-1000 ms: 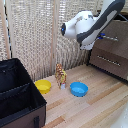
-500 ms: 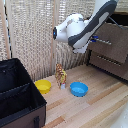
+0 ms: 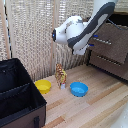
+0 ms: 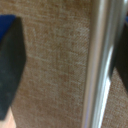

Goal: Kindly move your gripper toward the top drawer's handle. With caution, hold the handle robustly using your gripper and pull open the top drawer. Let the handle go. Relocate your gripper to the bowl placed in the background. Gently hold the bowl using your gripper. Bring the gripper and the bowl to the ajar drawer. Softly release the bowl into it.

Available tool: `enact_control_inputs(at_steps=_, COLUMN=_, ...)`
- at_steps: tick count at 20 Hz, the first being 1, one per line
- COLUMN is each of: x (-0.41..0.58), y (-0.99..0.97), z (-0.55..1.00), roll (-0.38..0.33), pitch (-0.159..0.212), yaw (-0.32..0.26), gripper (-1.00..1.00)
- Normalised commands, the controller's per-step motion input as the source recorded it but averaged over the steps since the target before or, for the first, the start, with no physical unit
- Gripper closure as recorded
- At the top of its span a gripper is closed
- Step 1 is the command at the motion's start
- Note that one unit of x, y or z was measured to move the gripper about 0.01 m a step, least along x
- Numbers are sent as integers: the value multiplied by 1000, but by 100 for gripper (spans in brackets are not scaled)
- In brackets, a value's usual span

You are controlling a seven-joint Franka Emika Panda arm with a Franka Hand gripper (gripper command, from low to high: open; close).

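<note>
The dark brown dresser stands at the exterior view's right. Its top drawer (image 3: 114,44) seems pulled out a little, with a dark gap above its front. My gripper (image 3: 92,45) is at the end of the handle (image 3: 102,41). In the wrist view the silver handle (image 4: 101,65) runs between my two dark fingers (image 4: 10,70). One finger is close against the bar and the other is well apart from it, so the gripper (image 4: 67,65) is open around the handle. The yellow bowl (image 3: 43,86) sits on the wooden table top, far from the gripper.
A blue bowl (image 3: 79,89) sits beside the yellow one, with a small orange toy figure (image 3: 61,76) between them. A black open case (image 3: 17,97) fills the exterior view's left. The lower drawer (image 3: 110,64) is shut. A reed screen (image 3: 30,35) stands behind.
The arm has moved toward the exterior view's left, away from the dresser, and the top drawer front seems to have come out with it.
</note>
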Motion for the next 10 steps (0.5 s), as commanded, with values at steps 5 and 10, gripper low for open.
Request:
enact_control_inputs(at_steps=5, x=223, y=726, z=-2, roll=0, pitch=-22, yaw=-83, gripper=-100)
enact_control_inputs(at_steps=10, x=50, y=526, z=-17, roll=73, pitch=53, yaw=-208, gripper=-100)
